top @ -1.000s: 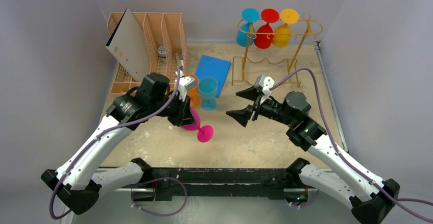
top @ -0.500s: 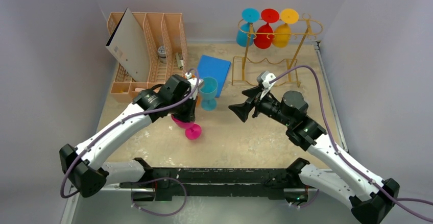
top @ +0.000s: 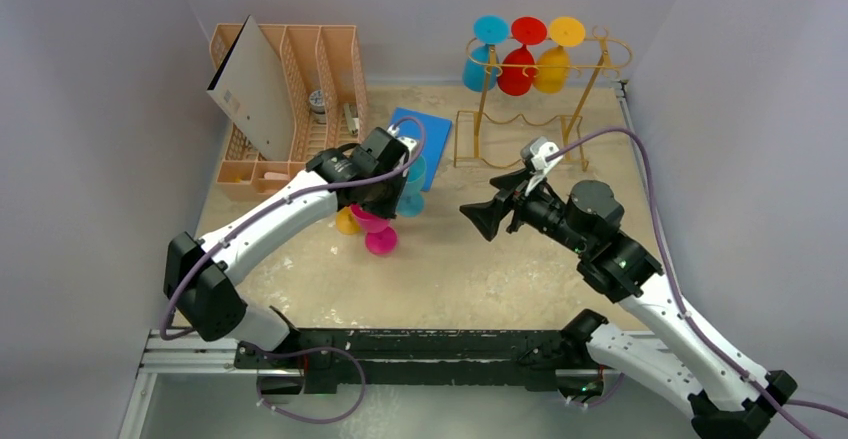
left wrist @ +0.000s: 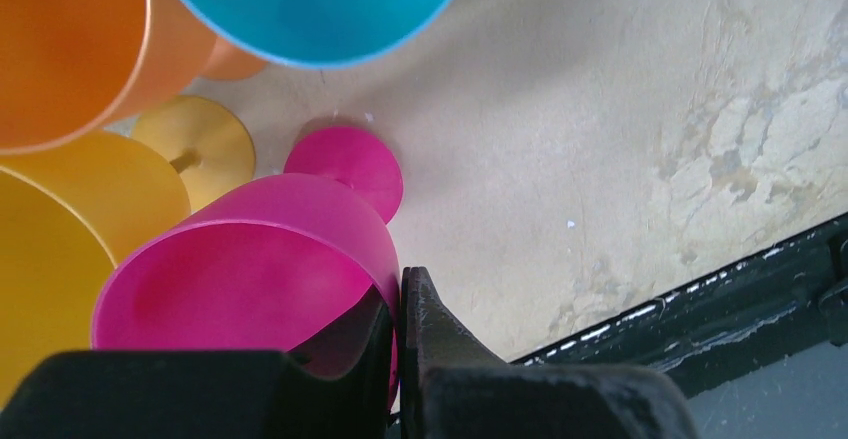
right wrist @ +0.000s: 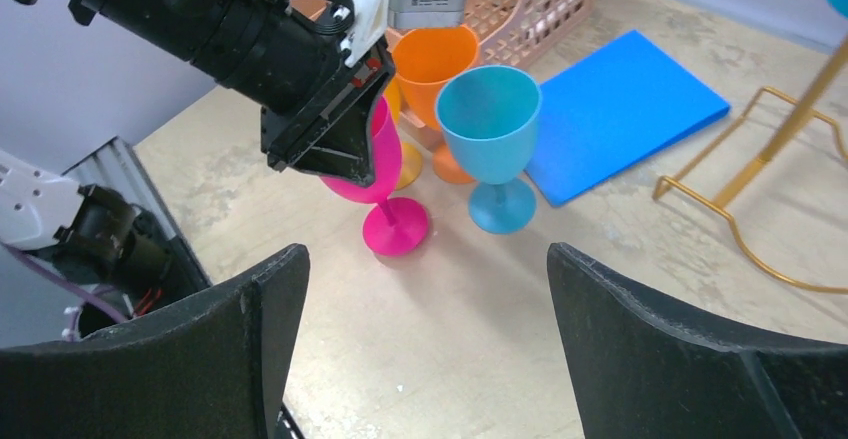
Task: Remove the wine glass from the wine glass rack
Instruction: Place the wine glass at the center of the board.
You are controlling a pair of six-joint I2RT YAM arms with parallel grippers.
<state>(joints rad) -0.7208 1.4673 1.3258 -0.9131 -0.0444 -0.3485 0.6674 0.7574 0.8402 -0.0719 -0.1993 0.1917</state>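
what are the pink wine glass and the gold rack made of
Pink wine glass: probably plastic. It is opaque, evenly coloured, with a soft satin sheen and a thin wall. Wine glass rack: likely metal wire, made of thin bent rods with a shiny gold finish. Whether that finish is paint or plating cannot be told.

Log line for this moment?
left hand: shut on pink plastic wine glass | right hand: open | gold wire rack: three glasses hanging
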